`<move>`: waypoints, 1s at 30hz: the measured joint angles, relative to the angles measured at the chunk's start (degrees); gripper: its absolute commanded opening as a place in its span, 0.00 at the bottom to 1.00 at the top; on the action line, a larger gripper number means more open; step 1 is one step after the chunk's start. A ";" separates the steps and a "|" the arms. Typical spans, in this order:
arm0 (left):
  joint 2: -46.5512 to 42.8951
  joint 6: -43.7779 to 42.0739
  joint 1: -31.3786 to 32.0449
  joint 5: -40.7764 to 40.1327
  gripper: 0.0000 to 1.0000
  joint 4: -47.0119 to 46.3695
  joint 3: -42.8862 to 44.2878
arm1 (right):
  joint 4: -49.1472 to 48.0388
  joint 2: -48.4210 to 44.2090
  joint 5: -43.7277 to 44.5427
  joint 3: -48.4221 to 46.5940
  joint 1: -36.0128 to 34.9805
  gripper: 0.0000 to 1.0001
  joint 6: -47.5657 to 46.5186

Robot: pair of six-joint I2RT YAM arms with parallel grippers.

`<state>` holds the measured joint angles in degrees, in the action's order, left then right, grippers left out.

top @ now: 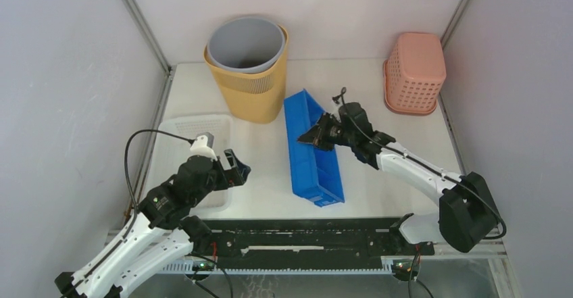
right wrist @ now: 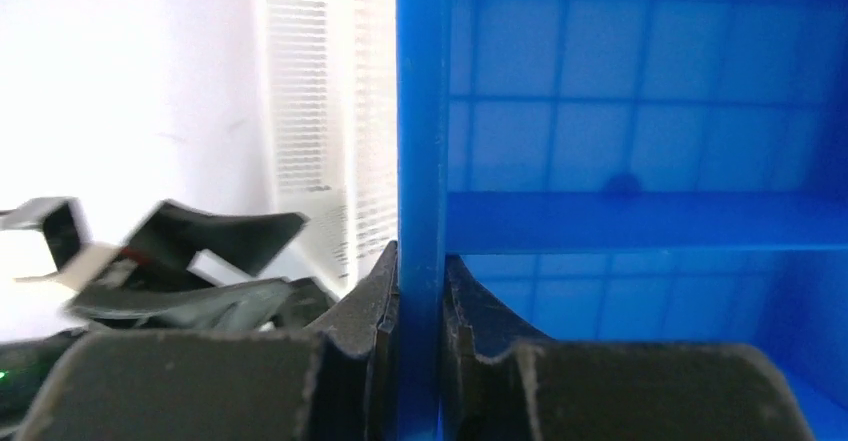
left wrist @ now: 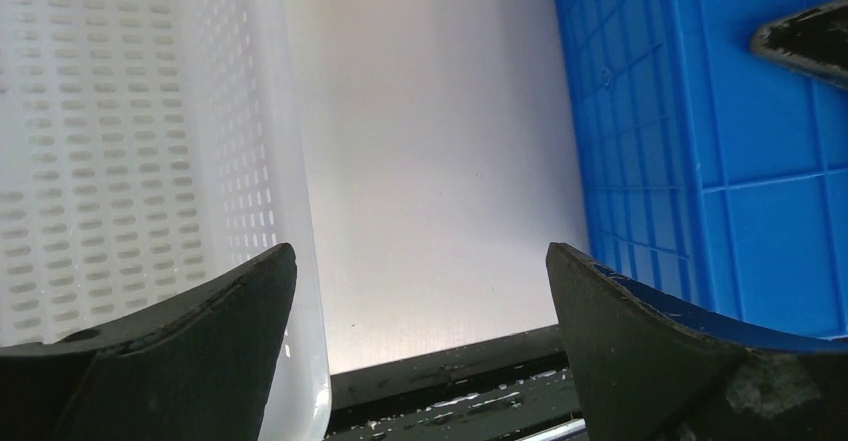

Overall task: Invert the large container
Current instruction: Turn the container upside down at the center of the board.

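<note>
The large blue container (top: pixel 312 153) lies in the middle of the table, tipped up on one long side with its ribbed bottom facing left. My right gripper (top: pixel 317 136) is shut on its upper long wall; in the right wrist view the jaws (right wrist: pixel 421 271) pinch the blue wall (right wrist: pixel 420 141) from both sides. My left gripper (top: pixel 236 169) is open and empty, well above the table to the left of the container. In the left wrist view its open gripper (left wrist: pixel 420 261) frames bare table, with the blue container (left wrist: pixel 720 111) on the right.
A white perforated tray (top: pixel 182 126) lies at the left, beside my left gripper (left wrist: pixel 120 141). A yellow basket (top: pixel 253 92) holding a grey bin (top: pixel 244 44) stands behind. A pink basket (top: pixel 413 71) stands upside down at the back right. A black rail (top: pixel 304 240) runs along the front edge.
</note>
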<state>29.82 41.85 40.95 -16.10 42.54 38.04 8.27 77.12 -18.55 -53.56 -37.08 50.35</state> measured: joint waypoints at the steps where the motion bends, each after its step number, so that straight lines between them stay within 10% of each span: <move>1: 0.07 0.11 0.00 0.00 1.00 -0.02 0.00 | -2.93 -0.55 -1.46 2.51 1.77 0.00 2.43; 15: 2.47 0.17 0.00 0.33 1.00 -1.53 0.00 | -51.19 6.49 -17.86 20.83 11.19 0.00 27.47; 22: 3.06 0.17 0.00 0.33 1.00 -1.79 0.00 | -60.74 11.91 -21.31 21.27 11.39 0.55 31.47; 30: 4.52 0.15 0.00 0.35 1.00 -2.80 0.00 | -37.27 2.89 -19.06 20.35 12.26 0.75 16.85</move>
<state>34.35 42.00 40.95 -15.75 39.75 38.04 -28.99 80.01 -37.60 -33.21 -24.82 67.20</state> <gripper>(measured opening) 0.998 0.693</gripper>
